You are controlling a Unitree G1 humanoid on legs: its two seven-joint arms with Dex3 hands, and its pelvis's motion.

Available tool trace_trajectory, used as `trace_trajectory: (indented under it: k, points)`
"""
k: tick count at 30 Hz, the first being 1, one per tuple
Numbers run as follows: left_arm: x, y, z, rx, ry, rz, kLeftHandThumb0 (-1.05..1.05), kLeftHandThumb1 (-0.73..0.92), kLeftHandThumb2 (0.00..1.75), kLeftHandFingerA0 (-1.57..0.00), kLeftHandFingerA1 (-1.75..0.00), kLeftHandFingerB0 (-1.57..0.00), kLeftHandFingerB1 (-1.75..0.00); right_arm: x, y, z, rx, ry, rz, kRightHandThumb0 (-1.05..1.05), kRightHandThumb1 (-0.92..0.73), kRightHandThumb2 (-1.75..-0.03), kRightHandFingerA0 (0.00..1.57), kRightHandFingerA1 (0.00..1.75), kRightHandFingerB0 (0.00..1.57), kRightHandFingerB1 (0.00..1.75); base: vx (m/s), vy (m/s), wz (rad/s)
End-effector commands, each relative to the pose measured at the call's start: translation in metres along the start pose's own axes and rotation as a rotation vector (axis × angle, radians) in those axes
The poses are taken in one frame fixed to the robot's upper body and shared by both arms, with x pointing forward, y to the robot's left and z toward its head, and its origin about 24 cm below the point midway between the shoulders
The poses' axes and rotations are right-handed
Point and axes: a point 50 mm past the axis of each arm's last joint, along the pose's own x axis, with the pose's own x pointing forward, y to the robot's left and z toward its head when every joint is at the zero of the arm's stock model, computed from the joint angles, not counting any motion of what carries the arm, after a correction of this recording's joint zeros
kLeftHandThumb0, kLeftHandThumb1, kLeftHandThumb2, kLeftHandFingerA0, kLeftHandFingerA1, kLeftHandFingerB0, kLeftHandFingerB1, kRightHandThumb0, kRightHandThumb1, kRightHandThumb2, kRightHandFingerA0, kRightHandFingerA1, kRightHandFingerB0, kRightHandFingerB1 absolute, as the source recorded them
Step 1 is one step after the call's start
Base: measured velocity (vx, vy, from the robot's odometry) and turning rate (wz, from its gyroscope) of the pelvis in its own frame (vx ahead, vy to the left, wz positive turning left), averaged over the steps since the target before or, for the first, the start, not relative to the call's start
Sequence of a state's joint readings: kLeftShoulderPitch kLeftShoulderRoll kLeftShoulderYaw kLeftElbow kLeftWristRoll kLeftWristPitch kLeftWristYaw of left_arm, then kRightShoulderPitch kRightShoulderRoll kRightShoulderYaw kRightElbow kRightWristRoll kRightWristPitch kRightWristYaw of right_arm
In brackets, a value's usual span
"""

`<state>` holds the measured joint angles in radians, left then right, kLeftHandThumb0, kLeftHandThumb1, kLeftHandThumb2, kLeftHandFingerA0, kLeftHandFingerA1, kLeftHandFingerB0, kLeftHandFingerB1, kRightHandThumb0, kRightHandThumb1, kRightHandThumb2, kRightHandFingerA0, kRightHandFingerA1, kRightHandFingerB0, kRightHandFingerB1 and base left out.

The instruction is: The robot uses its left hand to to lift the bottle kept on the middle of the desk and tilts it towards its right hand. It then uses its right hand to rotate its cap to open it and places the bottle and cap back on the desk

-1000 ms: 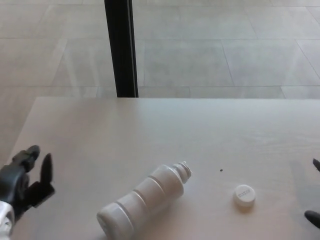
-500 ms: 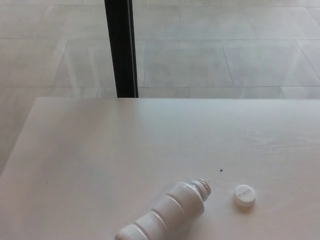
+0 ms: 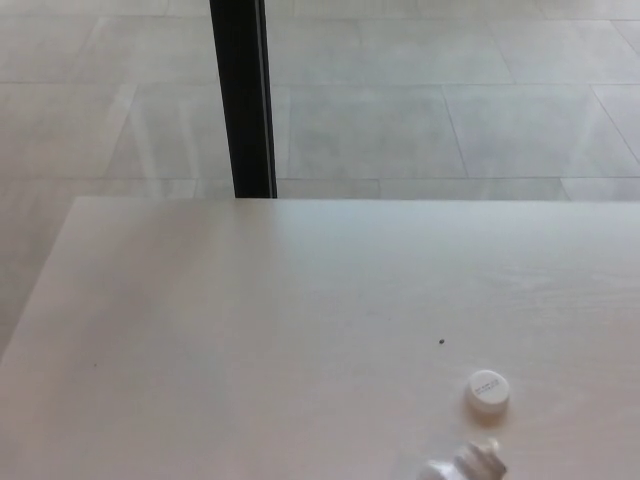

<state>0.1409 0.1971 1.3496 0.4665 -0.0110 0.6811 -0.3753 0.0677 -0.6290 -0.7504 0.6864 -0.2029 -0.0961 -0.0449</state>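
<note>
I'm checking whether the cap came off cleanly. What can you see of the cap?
The cap is a small round white disc, plastic by its look, with faint grey print on its flat top. It lies flat on the pale desk, off the bottle, whose open neck shows just below it at the picture's bottom edge. A slim gap seems to part them. No hand touches it.
</note>
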Motion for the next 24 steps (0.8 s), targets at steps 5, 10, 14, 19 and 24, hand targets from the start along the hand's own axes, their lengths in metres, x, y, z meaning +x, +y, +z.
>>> trace_trajectory:
  k: [5, 10, 14, 19, 24]
  points:
    - [-0.002, 0.070, -0.042, -0.694, -0.214, 0.295, -0.94, 0.70, 0.95, 0.00, -0.08, 0.00, 0.00, -0.086, 0.071, -0.136, 0.670, 0.769, -0.023, -0.66, -0.79, -0.63, 0.00, 0.75, 0.01, 0.42, 0.00, 0.000, 0.00]
    - [-0.004, 0.073, -0.038, -0.679, -0.237, 0.266, -0.94, 0.72, 0.99, 0.00, -0.08, 0.00, 0.00, -0.089, 0.079, -0.131, 0.610, 0.691, 0.122, -0.65, -0.56, -0.98, 0.00, 0.54, 0.00, 0.46, 0.00, 0.000, 0.00]
    - [-0.002, 0.073, -0.038, -0.696, -0.235, 0.283, -0.99, 0.73, 0.98, 0.00, -0.06, 0.00, 0.00, -0.090, 0.085, -0.129, 0.526, 0.669, 0.177, -0.37, -0.59, -1.13, 0.05, 0.58, 0.00, 0.52, 0.00, 0.000, 0.00]
    - [0.000, 0.072, -0.040, -0.699, -0.241, 0.265, -0.98, 0.73, 0.98, 0.00, -0.07, 0.00, 0.00, -0.093, 0.086, -0.130, 0.538, 0.647, 0.217, -0.64, -0.62, -0.94, 0.04, 0.61, 0.10, 0.51, 0.00, 0.000, 0.00]
    - [0.000, 0.072, -0.042, -0.680, -0.250, 0.256, -0.96, 0.74, 1.01, 0.00, -0.07, 0.00, 0.00, -0.094, 0.087, -0.130, 0.539, 0.637, 0.241, -0.63, -0.80, -0.64, 0.03, 0.66, 0.17, 0.43, 0.00, 0.000, 0.00]
